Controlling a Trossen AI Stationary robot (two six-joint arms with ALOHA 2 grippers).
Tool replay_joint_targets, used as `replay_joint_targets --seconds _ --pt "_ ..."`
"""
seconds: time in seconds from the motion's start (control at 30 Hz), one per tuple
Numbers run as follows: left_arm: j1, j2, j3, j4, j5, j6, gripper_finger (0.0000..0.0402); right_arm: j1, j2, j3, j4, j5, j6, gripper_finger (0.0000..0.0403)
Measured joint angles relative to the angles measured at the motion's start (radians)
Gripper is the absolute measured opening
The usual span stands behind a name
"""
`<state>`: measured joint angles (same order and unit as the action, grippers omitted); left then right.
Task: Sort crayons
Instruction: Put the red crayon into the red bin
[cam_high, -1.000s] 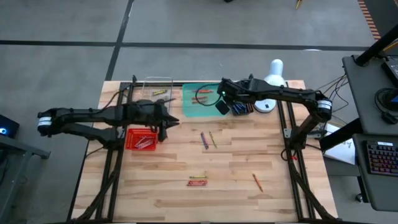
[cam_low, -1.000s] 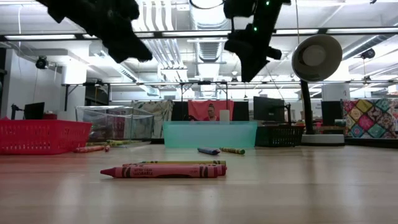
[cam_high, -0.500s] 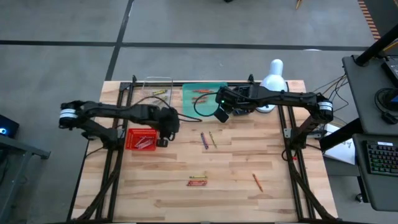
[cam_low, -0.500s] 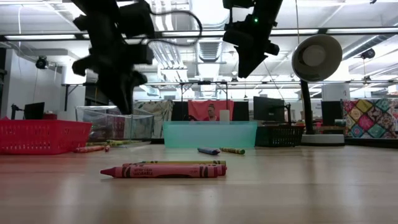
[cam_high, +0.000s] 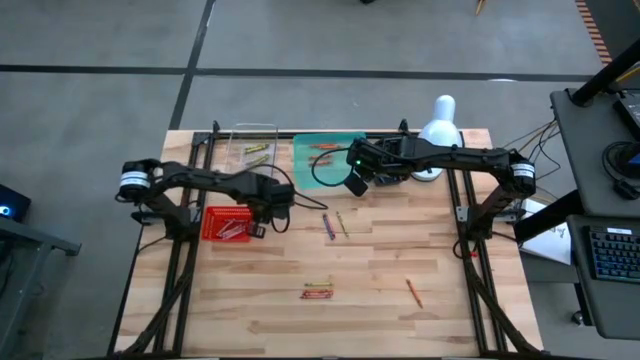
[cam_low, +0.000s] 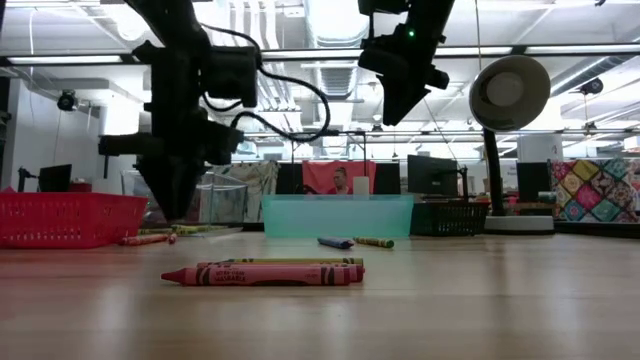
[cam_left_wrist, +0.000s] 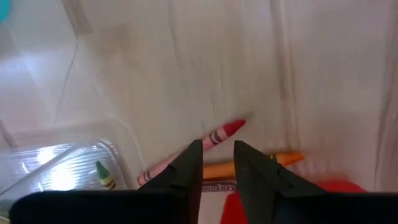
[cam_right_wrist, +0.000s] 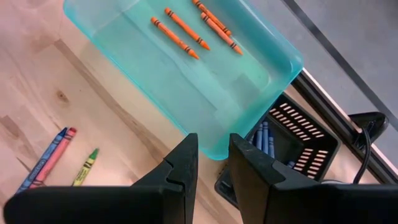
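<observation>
Crayons by left gripper: a red crayon and an orange crayon lie on the wood just ahead of the left gripper's fingertips, next to the red basket.
Crayons in red basket: a few lie inside, just beside the left gripper.
Crayons in clear tray: yellow-green ones lie in the clear tray, beyond the left gripper; one green tip shows at its near corner.
Crayons in teal tray: several orange crayons lie in the teal tray, ahead of and below the right gripper.
Crayons in black basket: blue ones stand in the black basket, touching the teal tray's far side from the left arm.
Loose pair, mid-table: a blue-purple crayon and a green one lie between the two grippers, nearer the right one; a pink one lies against the blue.
Loose front group: a red crayon with a yellow-green one behind it, well apart from both grippers.
Lone orange crayon: on the table's front right, far from both grippers.
Left gripper: low over the table at the red basket's corner; fingers a narrow gap apart, holding nothing.
Right gripper: raised over the teal tray's near edge; fingers a narrow gap apart, nothing between them.
Lamp: white, behind the right arm.
</observation>
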<state>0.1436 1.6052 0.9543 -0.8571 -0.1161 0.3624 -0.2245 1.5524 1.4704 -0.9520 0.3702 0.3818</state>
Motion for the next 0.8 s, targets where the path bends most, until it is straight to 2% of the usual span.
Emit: replay_joint_targets --seconds 0.3,0.8 --pt "0.0 0.051 -0.003 0.001 -0.045 0.015 0.011 0.0 0.001 0.0 0.0 -0.001 0.002 0.0079" --pt "0.0 0.063 -0.016 0.038 -0.064 0.05 0.0112 0.017 0.001 -0.003 0.0 -0.002 0.003 0.0079"
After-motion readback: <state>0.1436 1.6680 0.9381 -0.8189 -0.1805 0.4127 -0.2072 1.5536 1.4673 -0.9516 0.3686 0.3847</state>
